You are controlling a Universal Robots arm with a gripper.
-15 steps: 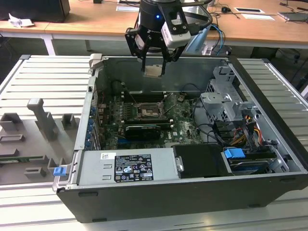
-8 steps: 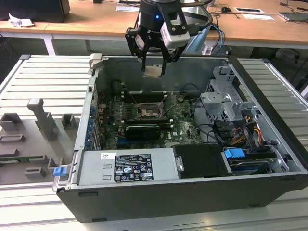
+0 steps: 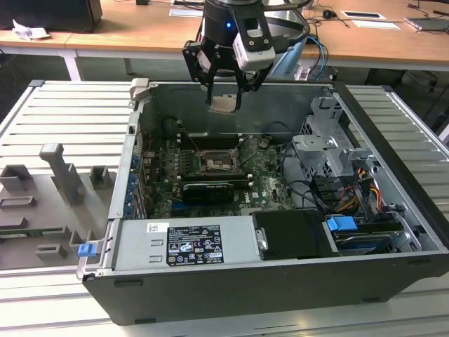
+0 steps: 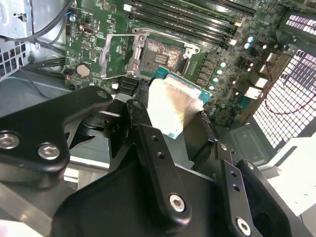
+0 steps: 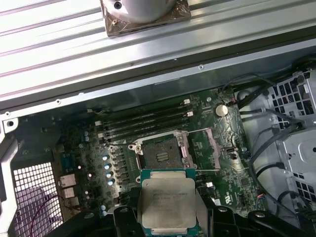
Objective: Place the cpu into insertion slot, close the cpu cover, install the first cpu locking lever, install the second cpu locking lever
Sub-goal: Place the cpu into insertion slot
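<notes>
Inside the open computer case (image 3: 210, 302), the socket (image 5: 160, 152) lies bare on the green board (image 3: 270, 179). The gripper (image 3: 224, 98), clamped on the chip (image 5: 168, 200), hangs well above it. The chip should go down level, edges squared to the socket's rim, without pressing.

Part of the cpu (image 4: 174, 104) behind the fingers (image 4: 148, 143)

The cpu (image 3: 224, 105) hung in the gripper (image 3: 224, 96) above the open case (image 3: 210, 298), well apart from the insertion slot (image 3: 216, 163) on the motherboard (image 3: 270, 179) below. Memory slots (image 3: 210, 140) lay just behind that slot, the power supply (image 3: 186, 242) before it, the drive cage (image 3: 330, 151) toward the exterior view's right.
</notes>
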